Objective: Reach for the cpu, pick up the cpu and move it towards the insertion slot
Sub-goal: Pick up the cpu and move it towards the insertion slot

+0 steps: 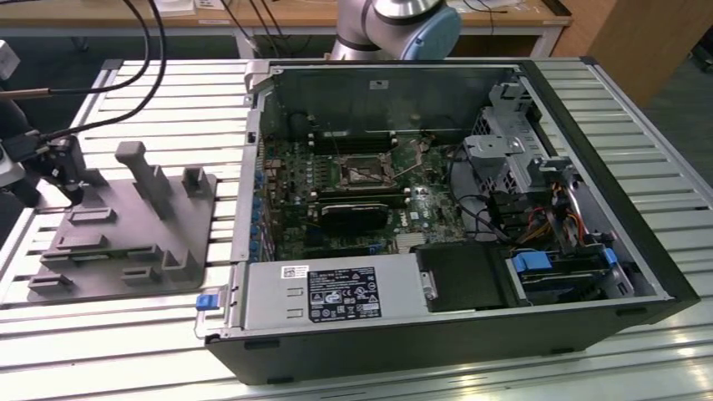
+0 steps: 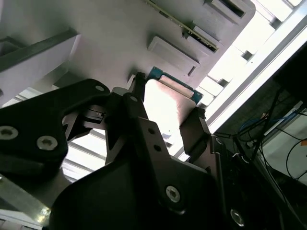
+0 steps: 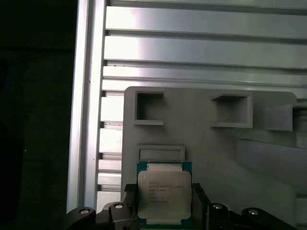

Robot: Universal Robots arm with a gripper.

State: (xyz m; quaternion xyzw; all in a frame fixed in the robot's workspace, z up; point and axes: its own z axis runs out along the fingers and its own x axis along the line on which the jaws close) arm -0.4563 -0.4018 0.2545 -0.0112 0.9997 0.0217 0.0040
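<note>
Slatted metal table [image 1: 134, 83] under everything. Across its middle and out to the edge on the exterior view's right, an open computer case [image 1: 657, 251], lying on its side with the circuit board facing up. At the table's far edge, behind the case, the base of the grey robot arm [image 1: 402, 21].

Along the table's edge on the exterior view's left, a grey plastic block [image 1: 123, 242] with posts and shallow pockets, well apart from the inside of the case. Over the far corner of that block, the black gripper [image 1: 67, 188].

Near the middle of the circuit board, the socket [image 1: 366, 174]: square, black-framed, dark in the centre, nothing in it. Just beside it toward the near edge of the board, a longer black part [image 1: 356, 213].

Smallest, the chip [image 3: 164, 194], above the grey block and between the gripper's fingers [image 3: 197, 194]. Flat and square, with a silvery metal lid carrying fine print, set on a thin green board that shows as a rim all round. In the second wrist view, the same chip [image 2: 168, 100] washed pale by glare, green edge at its far side. Fingers closed in against two opposite edges, gripping it. Lifted clear of the block.
</note>
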